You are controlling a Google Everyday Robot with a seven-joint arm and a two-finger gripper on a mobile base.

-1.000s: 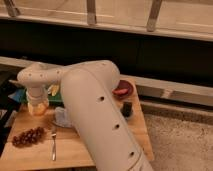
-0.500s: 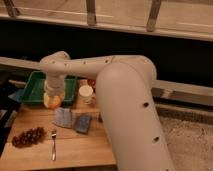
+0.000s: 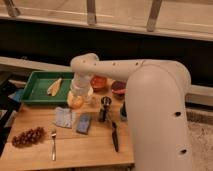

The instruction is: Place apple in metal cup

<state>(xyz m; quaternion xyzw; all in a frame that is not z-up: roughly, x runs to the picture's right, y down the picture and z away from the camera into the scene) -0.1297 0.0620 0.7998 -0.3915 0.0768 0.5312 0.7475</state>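
Above the small dark metal cup (image 3: 105, 102) the way stood open. Near its left hung the gripper (image 3: 76, 99), closed on the yellow-orange apple (image 3: 75, 103). The thick white arm (image 3: 150, 100) crowded its right, a red bowl (image 3: 98, 82) sat behind, and a black utensil (image 3: 114, 136) lay in front.

No legible text, label, brand or number is found on any item. The gripper (image 3: 78, 98), clasping the apple (image 3: 75, 103) just beside the green tray (image 3: 33, 93), bears no readable marking.
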